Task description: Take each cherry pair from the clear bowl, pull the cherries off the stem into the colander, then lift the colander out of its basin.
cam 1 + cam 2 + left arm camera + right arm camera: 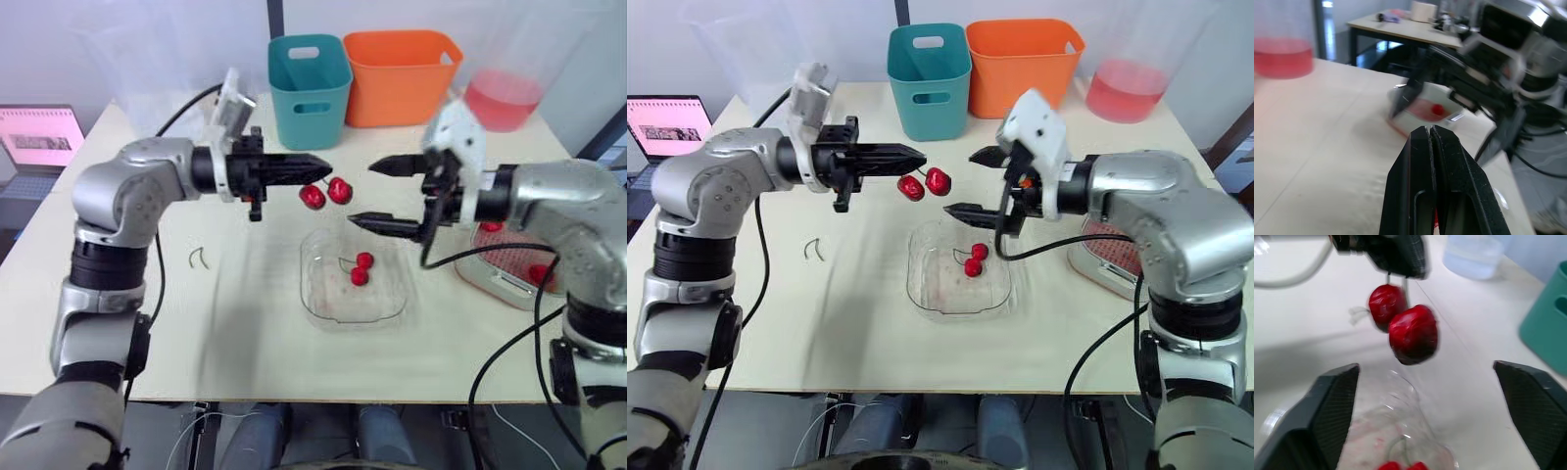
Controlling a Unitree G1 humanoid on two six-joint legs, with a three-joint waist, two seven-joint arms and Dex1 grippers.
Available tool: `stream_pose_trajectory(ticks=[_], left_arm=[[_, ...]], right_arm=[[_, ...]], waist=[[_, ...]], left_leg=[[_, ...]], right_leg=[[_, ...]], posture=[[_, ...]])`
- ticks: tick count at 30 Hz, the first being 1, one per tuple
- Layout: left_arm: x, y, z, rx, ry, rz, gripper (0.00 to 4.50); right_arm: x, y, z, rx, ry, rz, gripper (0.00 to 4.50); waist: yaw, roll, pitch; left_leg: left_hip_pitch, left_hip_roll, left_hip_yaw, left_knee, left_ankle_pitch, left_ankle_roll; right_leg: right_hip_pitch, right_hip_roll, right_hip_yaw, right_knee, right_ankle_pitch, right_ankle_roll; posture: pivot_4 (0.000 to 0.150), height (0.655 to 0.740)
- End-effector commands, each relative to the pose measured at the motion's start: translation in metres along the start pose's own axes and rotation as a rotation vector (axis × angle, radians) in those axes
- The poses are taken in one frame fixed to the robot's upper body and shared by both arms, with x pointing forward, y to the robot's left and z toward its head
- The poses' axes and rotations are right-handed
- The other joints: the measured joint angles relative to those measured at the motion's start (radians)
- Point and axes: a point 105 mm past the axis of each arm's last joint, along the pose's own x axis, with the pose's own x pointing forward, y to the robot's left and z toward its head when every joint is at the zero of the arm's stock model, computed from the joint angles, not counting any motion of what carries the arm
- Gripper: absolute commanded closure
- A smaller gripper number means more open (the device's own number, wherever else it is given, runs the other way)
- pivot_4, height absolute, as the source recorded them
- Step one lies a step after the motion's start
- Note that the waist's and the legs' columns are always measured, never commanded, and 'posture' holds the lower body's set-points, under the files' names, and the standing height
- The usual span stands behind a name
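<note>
My left gripper (pixel 326 164) is shut on the stem of a cherry pair (pixel 325 193), and the two red cherries hang from its tip above the table. Facing it, my right gripper (pixel 366 194) is open, one finger above and one below, just right of the cherries (pixel 1413 334) and not touching them. Below them lies the clear bowl (pixel 315 294) with one more cherry pair (pixel 361 267) inside. The colander (pixel 509 269) sits in its basin at the right with red cherries in it, partly hidden by my right arm.
A bare stem (pixel 199 258) lies on the table left of the bowl. At the back stand a teal bin (pixel 309 88), an orange bin (pixel 402 73) and a container of pink liquid (pixel 502 98). A laptop (pixel 39 137) sits off the table's left edge.
</note>
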Motion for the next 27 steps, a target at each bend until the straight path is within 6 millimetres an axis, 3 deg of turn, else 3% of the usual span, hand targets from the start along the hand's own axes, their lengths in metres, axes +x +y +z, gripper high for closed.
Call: stream_pose_trajectory(ticks=[1, 6, 21, 24, 27], left_arm=[[-0.001, -0.009, 0.016, 0.071, -0.007, -0.073, 4.50], [-0.001, -0.009, 0.014, 0.086, 0.015, -0.089, 4.50], [0.002, -0.014, 0.008, 0.124, 0.097, -0.115, 4.50], [0.003, -0.014, 0.009, 0.126, 0.094, -0.112, 4.50], [0.003, -0.014, 0.009, 0.126, 0.093, -0.109, 4.50]], right_arm=[[-0.001, 0.011, 0.012, 0.087, -0.064, 0.116, 0.05], [0.012, 0.023, 0.017, 0.159, -0.092, 0.197, 0.05], [0.025, 0.026, 0.012, 0.145, -0.044, 0.194, 0.05], [0.026, 0.025, 0.011, 0.148, -0.041, 0.189, 0.86], [0.027, 0.025, 0.009, 0.147, -0.033, 0.184, 2.30]], waist=[[-0.002, 0.000, 0.000], [-0.005, 0.000, 0.000], [-0.005, 0.000, 0.000], [-0.004, 0.000, 0.000], [-0.004, 0.000, 0.000]], left_leg=[[0.000, 0.000, 0.000, 0.000, 0.000, 0.000], [0.000, 0.000, 0.000, 0.000, 0.000, 0.000], [0.000, 0.000, 0.000, 0.000, 0.000, 0.000], [0.000, 0.000, 0.000, 0.000, 0.000, 0.000], [0.000, 0.000, 0.000, 0.000, 0.000, 0.000]], right_leg=[[0.000, 0.000, 0.000, 0.000, 0.000, 0.000], [-0.001, 0.000, 0.000, 0.001, 0.000, 0.000], [-0.001, 0.000, 0.000, 0.001, 0.000, 0.000], [-0.001, 0.000, 0.000, 0.001, 0.000, 0.000], [-0.001, 0.000, 0.000, 0.001, 0.000, 0.000]], posture=[[0.150, 0.7400], [0.150, 0.7400], [0.150, 0.7400], [0.150, 0.7400], [0.150, 0.7400]])
